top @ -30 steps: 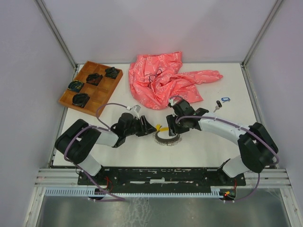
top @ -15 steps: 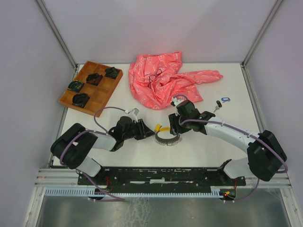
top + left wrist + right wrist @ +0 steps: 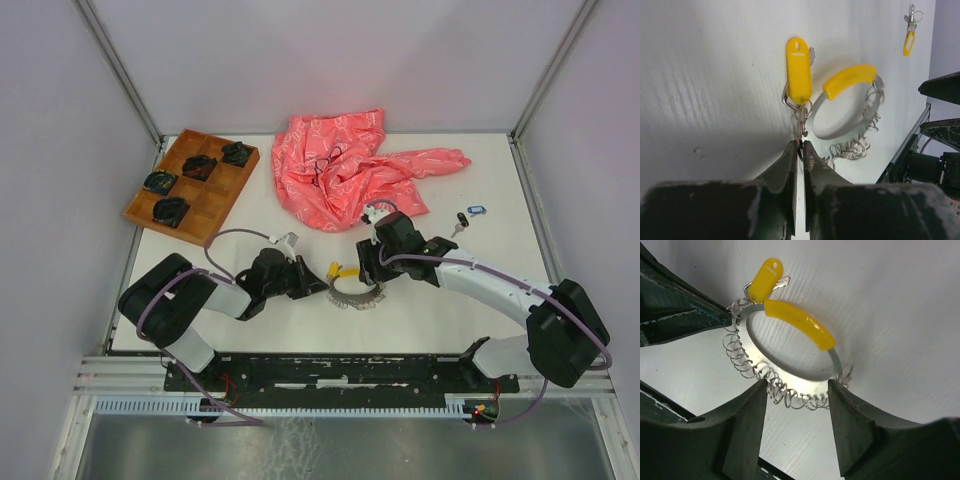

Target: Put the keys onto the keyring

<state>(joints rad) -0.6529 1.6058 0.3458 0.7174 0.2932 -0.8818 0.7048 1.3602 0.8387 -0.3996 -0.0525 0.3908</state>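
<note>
yellow key [image 3: 799, 75]: long axis in line with left gripper [image 3: 800, 149], jaws pinched narrow on its tip; keyring [image 3: 836, 361] just beside, straddled by part-open right gripper [image 3: 797, 386].

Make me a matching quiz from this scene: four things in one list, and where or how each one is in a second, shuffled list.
Things:
1. wooden tray
2. blue-tagged key
3. yellow-tagged key
4. keyring

Descriptions:
A. grey band with a yellow sleeve on it
B. far left corner
C. metal end pinched in the left gripper
D. far right side

Pairs: 1-B, 2-D, 3-C, 4-A
</note>
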